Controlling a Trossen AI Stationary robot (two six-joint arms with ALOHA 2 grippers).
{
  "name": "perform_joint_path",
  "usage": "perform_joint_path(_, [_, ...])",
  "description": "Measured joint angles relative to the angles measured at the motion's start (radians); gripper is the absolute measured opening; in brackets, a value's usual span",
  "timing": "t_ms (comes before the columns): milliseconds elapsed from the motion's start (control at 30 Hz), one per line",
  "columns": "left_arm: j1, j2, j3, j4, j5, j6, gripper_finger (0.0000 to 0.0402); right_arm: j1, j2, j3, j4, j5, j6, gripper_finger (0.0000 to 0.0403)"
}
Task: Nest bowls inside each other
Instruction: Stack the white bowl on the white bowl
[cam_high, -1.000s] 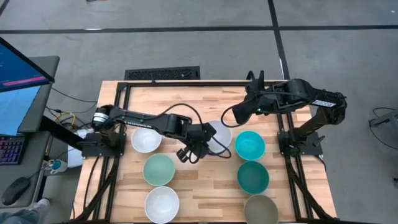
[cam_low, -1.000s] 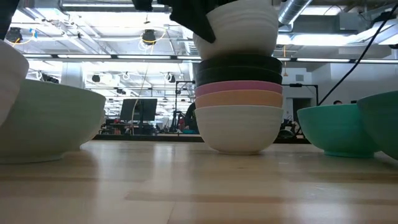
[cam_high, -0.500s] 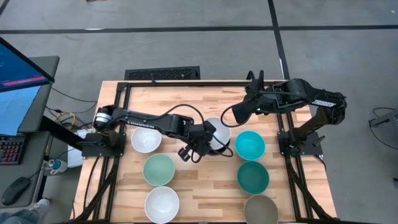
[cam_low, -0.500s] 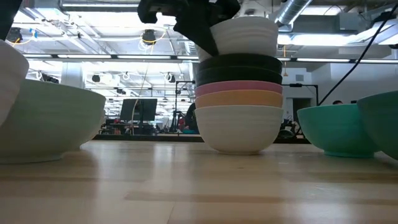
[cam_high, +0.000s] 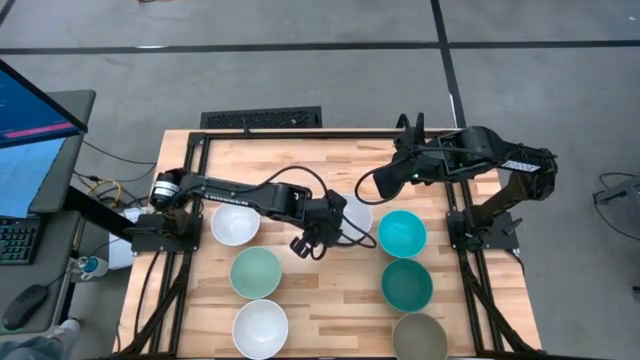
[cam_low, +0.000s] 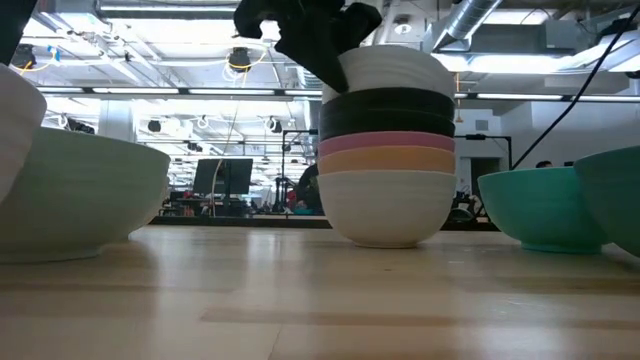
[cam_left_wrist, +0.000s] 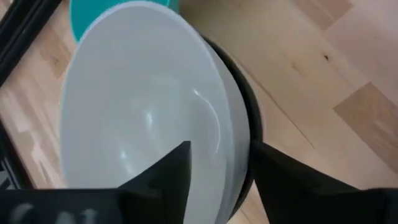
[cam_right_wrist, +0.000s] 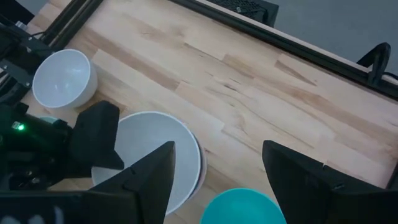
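Down at table height the smooth wooden table runs back to the stack: round glossy bowls nested white, orange, pink, black, with a white bowl on top. The left gripper sits over that top bowl's rim, fingers spread either side of the wall, not clearly pinching it. Loose bowls flank the stack, pale green and white one side, teal the other. The right gripper hangs open high over the table.
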Motion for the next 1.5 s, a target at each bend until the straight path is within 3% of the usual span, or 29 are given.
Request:
perform_joint_path(200, [-0.004,0.000,0.000,-0.010,-0.021,-0.019,0.0159,0.000,0.000,0.000,-0.004,0.000,0.000,0.0265])
perform_joint_path(833, [-0.019,-0.004,0.097,-0.093,0.002,-0.075,0.0057,0.000,0.000,0.000,-0.007,-0.001,0.002,0.0265])
perform_joint_path(1000, [-0.013,-0.016,0.097,-0.265,-0.052,-0.108,0.0055,0.003,0.000,0.000,-0.007,-0.010,0.008,0.0265])
perform_joint_path(1100, [0.011,-0.042,0.083,-0.375,0.003,-0.195,0.0055,0.017,0.000,0.000,-0.007,-0.021,0.009,0.0265])
perform_joint_path(1300, [0.054,-0.224,-0.078,-0.262,0.065,-0.362,0.0055,0.049,0.000,-0.037,-0.008,-0.021,0.029,0.0265])
perform_joint_path(1500, [0.123,-0.548,-0.464,-0.106,-0.086,-0.706,0.0061,0.095,-0.014,-0.106,-0.007,-0.015,0.101,0.0265])
